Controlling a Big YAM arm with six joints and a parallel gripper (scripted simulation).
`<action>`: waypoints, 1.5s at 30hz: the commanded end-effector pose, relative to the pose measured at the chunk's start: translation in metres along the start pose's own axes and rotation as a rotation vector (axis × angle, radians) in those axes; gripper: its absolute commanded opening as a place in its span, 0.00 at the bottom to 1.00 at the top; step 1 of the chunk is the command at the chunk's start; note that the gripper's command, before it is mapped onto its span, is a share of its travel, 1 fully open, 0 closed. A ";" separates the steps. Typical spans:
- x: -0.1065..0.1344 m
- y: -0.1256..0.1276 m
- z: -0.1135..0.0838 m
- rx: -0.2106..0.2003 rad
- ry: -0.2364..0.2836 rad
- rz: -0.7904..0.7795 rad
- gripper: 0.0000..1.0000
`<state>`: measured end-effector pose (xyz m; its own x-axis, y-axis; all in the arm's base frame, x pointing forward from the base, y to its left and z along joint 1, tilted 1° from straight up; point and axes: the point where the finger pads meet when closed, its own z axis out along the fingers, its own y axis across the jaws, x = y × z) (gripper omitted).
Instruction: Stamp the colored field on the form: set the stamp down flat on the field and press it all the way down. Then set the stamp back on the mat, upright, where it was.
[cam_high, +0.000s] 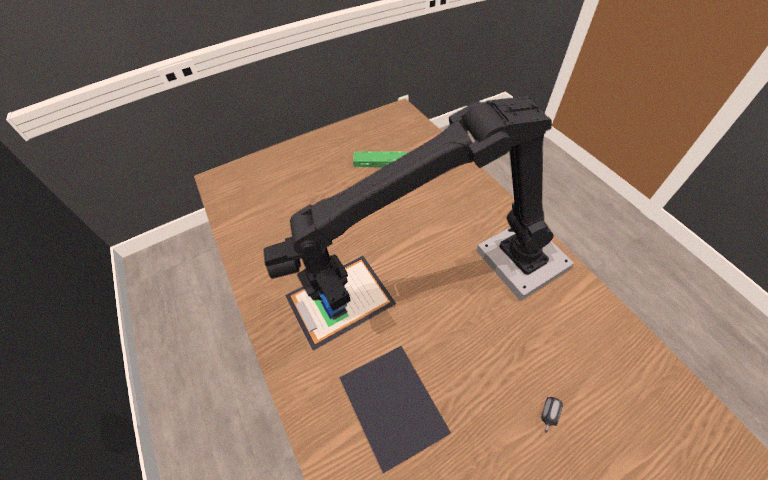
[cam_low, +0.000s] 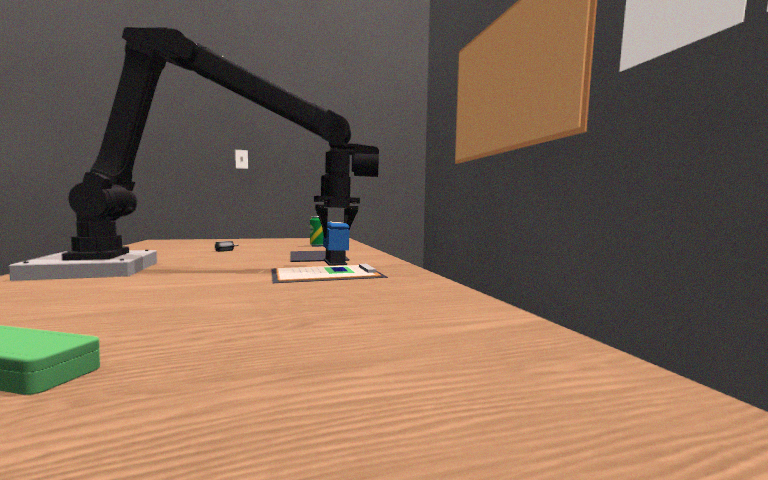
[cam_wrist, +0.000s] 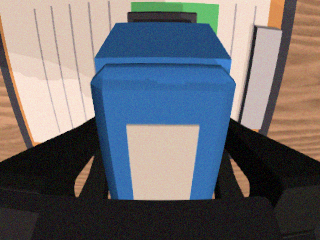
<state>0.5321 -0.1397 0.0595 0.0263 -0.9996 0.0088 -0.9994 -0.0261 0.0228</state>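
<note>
My gripper (cam_high: 333, 301) is shut on the blue stamp (cam_high: 326, 303) and holds it upright. In the side view the stamp (cam_low: 336, 236) hangs in the gripper (cam_low: 336, 225) with its dark base a little above the form (cam_low: 325, 272). The form (cam_high: 348, 304) is a white sheet on a dark-framed board. Its green field (cam_high: 333, 318) lies directly under the stamp, and in the side view a dark blue patch shows inside the field (cam_low: 339, 270). The wrist view shows the stamp (cam_wrist: 163, 100) filling the middle, with the green field (cam_wrist: 175, 8) just beyond it. The dark grey mat (cam_high: 393, 407) lies in front of the form with nothing on it.
A green flat case (cam_high: 376, 157) lies at the far end of the table. A small dark object (cam_high: 551, 411) lies near the front right. The arm's base plate (cam_high: 523, 263) stands to the right. A green and yellow can (cam_low: 316, 230) stands beyond the mat.
</note>
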 end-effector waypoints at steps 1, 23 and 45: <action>0.008 -0.024 -0.061 0.097 0.028 0.004 0.29; -0.185 -0.020 -0.036 0.056 0.007 0.028 0.29; -0.304 -0.004 -0.037 0.072 -0.009 0.047 0.29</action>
<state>0.5205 0.1497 0.0738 -0.0182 -0.9997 0.0175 -0.9998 0.0183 0.0014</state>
